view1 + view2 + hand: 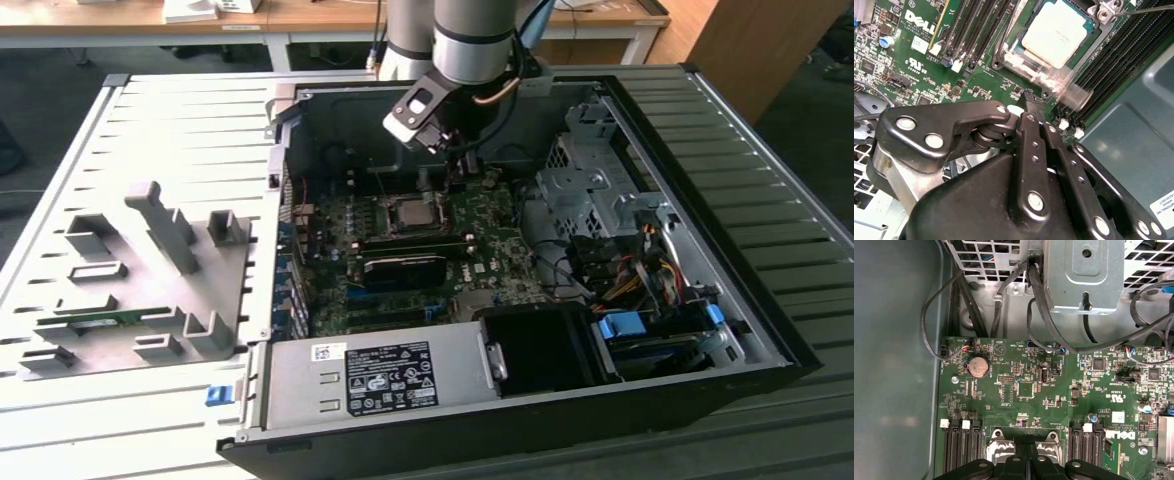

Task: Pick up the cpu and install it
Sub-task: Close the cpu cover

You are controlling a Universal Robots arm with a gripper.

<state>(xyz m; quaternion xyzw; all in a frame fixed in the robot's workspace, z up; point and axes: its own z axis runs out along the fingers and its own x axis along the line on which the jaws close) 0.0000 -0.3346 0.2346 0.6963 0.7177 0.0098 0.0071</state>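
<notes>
- The cpu (1054, 37) was a small, flat square chip with a pale silver-grey metal top and a thin darker rim.
- It sat in the dark metal-framed socket (1000, 54) on the green motherboard (487, 228), near the middle of the board, with black memory slots (974, 25) alongside.
- The cpu (414, 210) lay flat with its metal top facing up. Being square, it had no long axis, and its edges ran parallel to the socket frame.
- An open computer case (347, 125) lay on its side on a slatted metal table (774, 130), toward the exterior view's right.
- Inside the case were the motherboard, a grey power supply (374, 380) at the near wall, a metal drive cage (587, 170) and bundled cables (627, 270).
- A grey fixture plate (160, 300) with raised holders lay on the table at the exterior view's left, with a narrow green memory stick (94, 321) in one slot.
- The tool (462, 170) hung inside the case just above the board, near the cpu but apart from it.
- In the second wrist view the tool's (1031, 102) black fingers were pressed together and held nothing.
</notes>
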